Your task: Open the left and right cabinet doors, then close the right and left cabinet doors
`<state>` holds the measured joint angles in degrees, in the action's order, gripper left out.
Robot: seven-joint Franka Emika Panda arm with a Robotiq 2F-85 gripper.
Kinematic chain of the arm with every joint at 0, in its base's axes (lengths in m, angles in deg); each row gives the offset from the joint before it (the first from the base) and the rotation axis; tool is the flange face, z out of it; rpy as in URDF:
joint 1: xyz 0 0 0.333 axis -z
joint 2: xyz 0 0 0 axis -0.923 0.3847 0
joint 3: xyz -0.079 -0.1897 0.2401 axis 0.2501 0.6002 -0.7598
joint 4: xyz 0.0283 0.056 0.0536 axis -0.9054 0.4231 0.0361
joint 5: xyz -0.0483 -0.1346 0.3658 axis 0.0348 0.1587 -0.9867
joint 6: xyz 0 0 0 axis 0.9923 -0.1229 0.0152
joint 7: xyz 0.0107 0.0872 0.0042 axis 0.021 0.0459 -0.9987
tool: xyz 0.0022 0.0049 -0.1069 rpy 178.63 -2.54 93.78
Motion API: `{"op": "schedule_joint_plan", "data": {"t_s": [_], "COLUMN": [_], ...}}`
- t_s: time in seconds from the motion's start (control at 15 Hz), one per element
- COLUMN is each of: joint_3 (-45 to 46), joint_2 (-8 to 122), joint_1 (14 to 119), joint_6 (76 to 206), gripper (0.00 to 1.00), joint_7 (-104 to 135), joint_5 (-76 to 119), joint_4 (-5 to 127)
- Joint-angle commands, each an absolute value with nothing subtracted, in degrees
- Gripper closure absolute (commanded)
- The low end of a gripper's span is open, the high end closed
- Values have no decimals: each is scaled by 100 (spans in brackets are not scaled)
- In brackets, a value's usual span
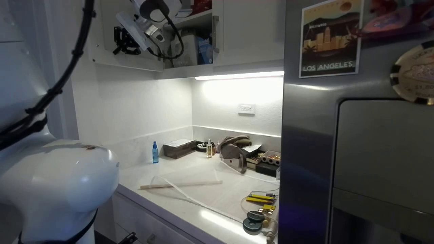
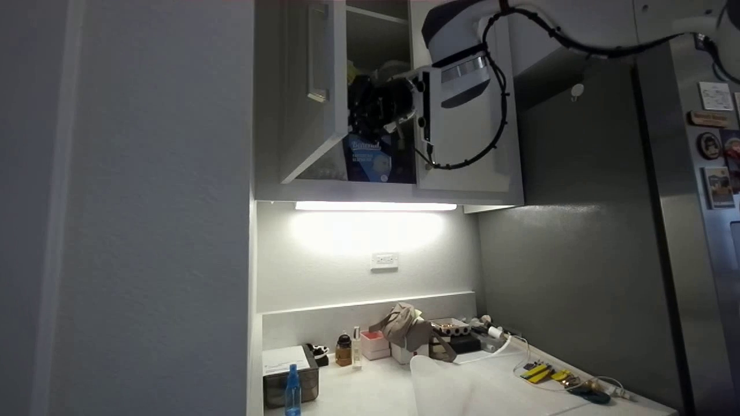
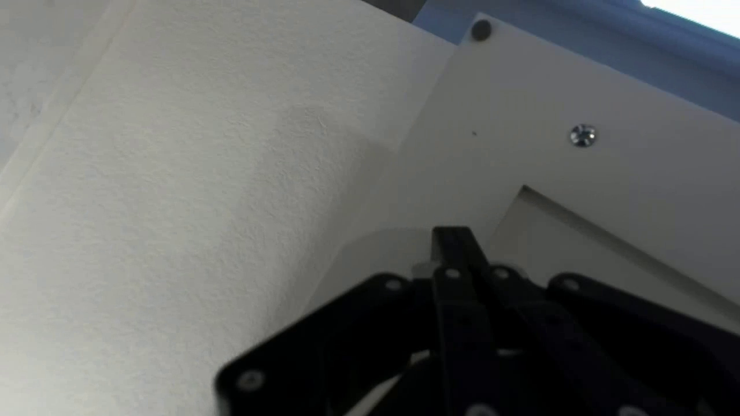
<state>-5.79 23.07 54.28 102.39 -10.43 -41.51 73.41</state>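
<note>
The left cabinet door stands swung out from the cabinet, its bar handle on the outer face. Its white inner face, with a screw and a dark bumper, fills the right of the wrist view. Flush with the cabinet front sits the right cabinet door, closed, with its handle at the left edge. My gripper is shut with nothing between its fingers. It is on the inner side of the left door, as both exterior views show; whether the tips touch it I cannot tell.
Inside the cabinet are a shelf and a blue package. Below, the counter holds a blue spray bottle, a dark box, cloth and tools. A steel fridge borders the right. A wall lies beside the left door.
</note>
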Motion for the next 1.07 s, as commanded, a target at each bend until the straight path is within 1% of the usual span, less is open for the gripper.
{"op": "schedule_joint_plan", "data": {"t_s": [0.0,0.6,0.67,0.73,0.8,1.0], "joint_3": [-815,-826,-850,-864,-894,-999], "joint_2": [2430,1808,1785,1814,1869,1923], "joint_1": [5725,6183,6176,6169,6160,6141], "joint_6": [10485,10717,10795,10734,10717,10656], "gripper": [100,100,74,72,66,43], "joint_7": [-870,-224,-202,-122,-27,274], "joint_5": [-3823,-808,-508,-247,-6,590], "joint_4": [7137,7429,7489,7453,7394,7269]}}
